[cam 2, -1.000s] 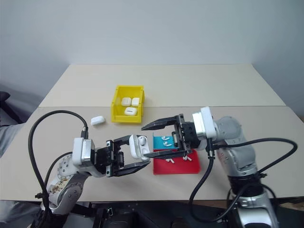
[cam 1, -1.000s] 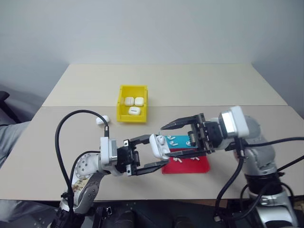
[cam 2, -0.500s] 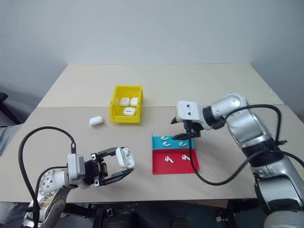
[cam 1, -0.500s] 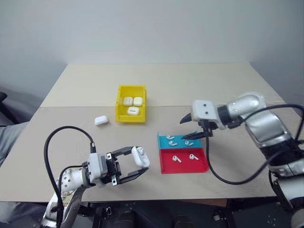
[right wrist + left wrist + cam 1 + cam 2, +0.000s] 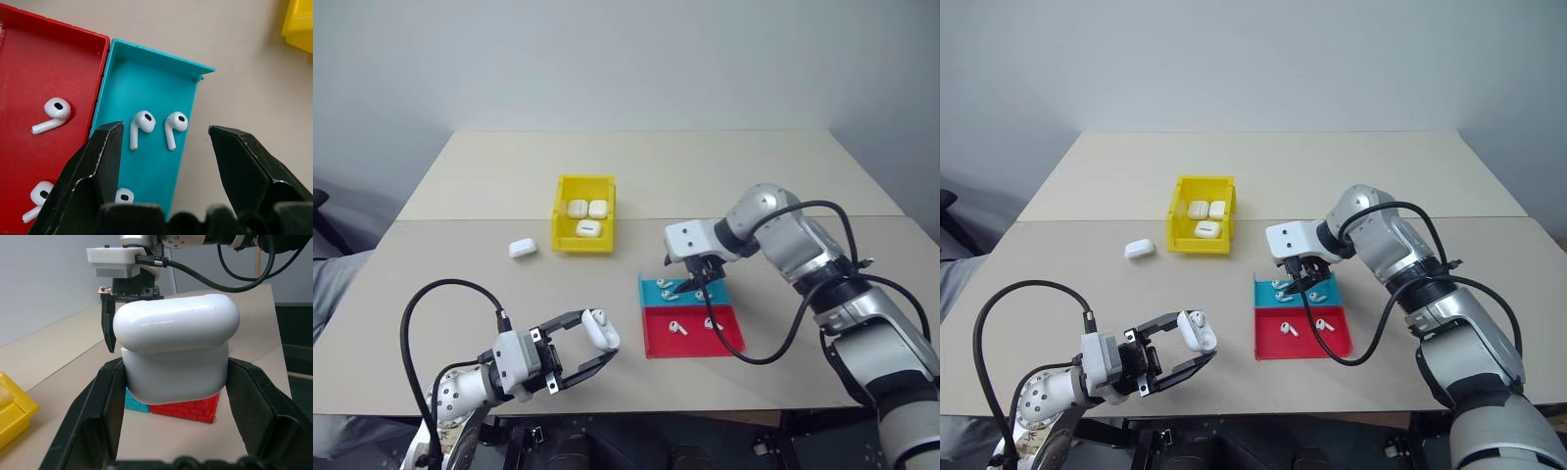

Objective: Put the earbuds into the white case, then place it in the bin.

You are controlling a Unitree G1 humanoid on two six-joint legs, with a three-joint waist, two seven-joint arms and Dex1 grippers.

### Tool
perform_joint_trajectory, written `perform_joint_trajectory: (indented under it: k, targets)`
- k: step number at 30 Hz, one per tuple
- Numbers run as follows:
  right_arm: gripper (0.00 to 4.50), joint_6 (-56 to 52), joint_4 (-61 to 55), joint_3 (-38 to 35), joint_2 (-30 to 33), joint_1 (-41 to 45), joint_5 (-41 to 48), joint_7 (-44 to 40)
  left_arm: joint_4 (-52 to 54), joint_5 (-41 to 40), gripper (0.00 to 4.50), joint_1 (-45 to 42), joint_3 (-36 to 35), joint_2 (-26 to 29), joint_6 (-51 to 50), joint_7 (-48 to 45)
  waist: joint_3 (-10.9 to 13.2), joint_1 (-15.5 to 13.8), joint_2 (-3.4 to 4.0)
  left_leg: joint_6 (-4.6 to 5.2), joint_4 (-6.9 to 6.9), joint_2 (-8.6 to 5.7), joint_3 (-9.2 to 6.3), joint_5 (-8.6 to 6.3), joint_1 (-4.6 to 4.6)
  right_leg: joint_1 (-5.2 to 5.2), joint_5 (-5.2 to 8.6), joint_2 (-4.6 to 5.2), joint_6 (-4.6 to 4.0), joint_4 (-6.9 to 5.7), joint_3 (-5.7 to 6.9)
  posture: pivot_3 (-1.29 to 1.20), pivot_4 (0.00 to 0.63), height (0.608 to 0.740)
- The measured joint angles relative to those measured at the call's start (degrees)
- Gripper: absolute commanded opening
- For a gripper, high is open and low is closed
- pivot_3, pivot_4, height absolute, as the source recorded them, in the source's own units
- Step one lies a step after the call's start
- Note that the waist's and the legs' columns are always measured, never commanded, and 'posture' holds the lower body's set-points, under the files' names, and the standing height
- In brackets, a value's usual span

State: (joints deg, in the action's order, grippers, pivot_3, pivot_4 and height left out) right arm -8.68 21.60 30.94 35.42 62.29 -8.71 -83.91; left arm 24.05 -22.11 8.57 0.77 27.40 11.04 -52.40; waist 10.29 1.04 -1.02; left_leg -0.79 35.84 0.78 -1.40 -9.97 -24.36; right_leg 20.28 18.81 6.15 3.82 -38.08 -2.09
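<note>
Left eye view: yellow bin [image 5: 563,186] at mid-table, well beyond the left gripper [image 5: 597,348], holding three closed white cases lying flat. One more loose case [image 5: 522,248] lies on the table just beside the bin's wall. The tray [image 5: 729,338], a teal compartment joined to a red one, sits under the right gripper [image 5: 690,284]; red half holds two earbuds [image 5: 677,328], the teal half others partly hidden by the fingers. The left gripper clamps the white case [image 5: 600,330] between its two fingers, lid hinged up, an earbud seated inside, long axis crossing the gap from finger to finger.

Left wrist view: the case fills the space between both fingers, touching each, rounded lid uppermost; the red tray edge shows just past it, the right gripper beyond.

Right wrist view: fingers spread wide, nothing between them. Straight ahead in the gap, two earbuds [image 5: 143,122] lie side by side in the teal compartment, stems pointing back toward the gripper. A third sits by one fingertip. The red compartment holds two more, beside the same finger.
</note>
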Motion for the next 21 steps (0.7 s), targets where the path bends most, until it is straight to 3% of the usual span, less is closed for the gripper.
perform_joint_trajectory:
  k: [1,21]
  targets:
    - [2.44,0.0,0.37,0.08,-0.26,0.0,-0.27,-0.07,0.0,0.03,2.79,-0.01,0.03,0.01,-0.06,0.23,0.0,0.0,0.0,0.0,0.0,0.0,0.0,0.0,0.0,0.0,0.0,0.0,0.0,0.0,0.0,0.0,0.15,0.74]
    - [2.44,-1.44,6.83,2.02,-4.85,0.05,-4.78,-2.16,-0.16,1.74,2.79,-1.6,0.69,0.37,-1.17,1.7,0.0,0.06,0.01,0.0,-0.01,0.0,0.01,0.0,0.0,0.02,0.0,0.0,0.0,-0.02,0.01,0.0,0.15,0.74]
